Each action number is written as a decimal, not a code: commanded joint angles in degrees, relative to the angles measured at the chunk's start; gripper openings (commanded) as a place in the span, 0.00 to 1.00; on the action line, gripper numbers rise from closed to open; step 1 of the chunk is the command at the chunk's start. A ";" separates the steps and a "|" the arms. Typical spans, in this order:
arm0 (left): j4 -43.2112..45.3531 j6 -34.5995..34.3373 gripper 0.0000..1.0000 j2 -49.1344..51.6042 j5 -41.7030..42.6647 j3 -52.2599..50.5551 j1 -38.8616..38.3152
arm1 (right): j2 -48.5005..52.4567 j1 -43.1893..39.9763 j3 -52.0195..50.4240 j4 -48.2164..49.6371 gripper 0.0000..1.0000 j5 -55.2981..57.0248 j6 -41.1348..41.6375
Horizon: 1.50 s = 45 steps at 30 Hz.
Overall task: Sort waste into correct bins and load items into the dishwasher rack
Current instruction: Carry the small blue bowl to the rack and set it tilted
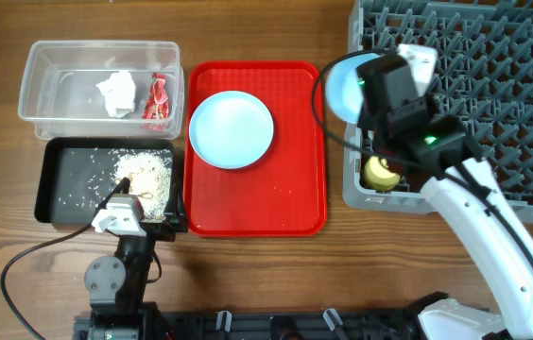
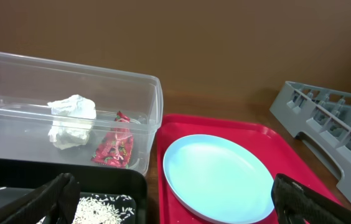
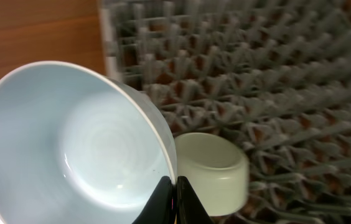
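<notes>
My right gripper (image 1: 372, 87) is shut on the rim of the small pale blue bowl (image 1: 342, 85), held tilted over the left edge of the grey dishwasher rack (image 1: 493, 57). In the right wrist view my fingers (image 3: 175, 198) pinch the bowl (image 3: 70, 143) next to the yellow cup (image 3: 216, 171), which sits in the rack (image 3: 275, 74). The pale blue plate (image 1: 232, 128) lies on the red tray. My left gripper (image 1: 139, 212) is open and empty over the near edge of the black tray (image 1: 59, 156), which holds rice scraps (image 1: 144, 175). The green bowl, fork and spoon are out of view.
The clear tub (image 1: 49, 71) holds the white tissue (image 1: 117, 93) and the red wrapper (image 1: 158, 99). The flat red serving tray (image 1: 295, 198) lies between the bins and the rack. The yellow cup (image 1: 380, 173) sits at the rack's front left corner.
</notes>
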 commanded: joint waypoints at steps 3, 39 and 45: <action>-0.07 1.11 1.00 -0.42 0.48 -0.37 0.42 | -0.92 -5.20 0.59 -3.17 0.04 2.93 -4.46; -0.07 1.11 1.00 -0.42 0.48 -0.37 0.42 | 22.38 -12.87 0.59 29.20 0.04 36.24 -35.98; -0.07 1.14 1.00 -0.42 0.48 -0.37 0.42 | 25.38 -8.94 0.59 29.27 0.04 32.81 -37.64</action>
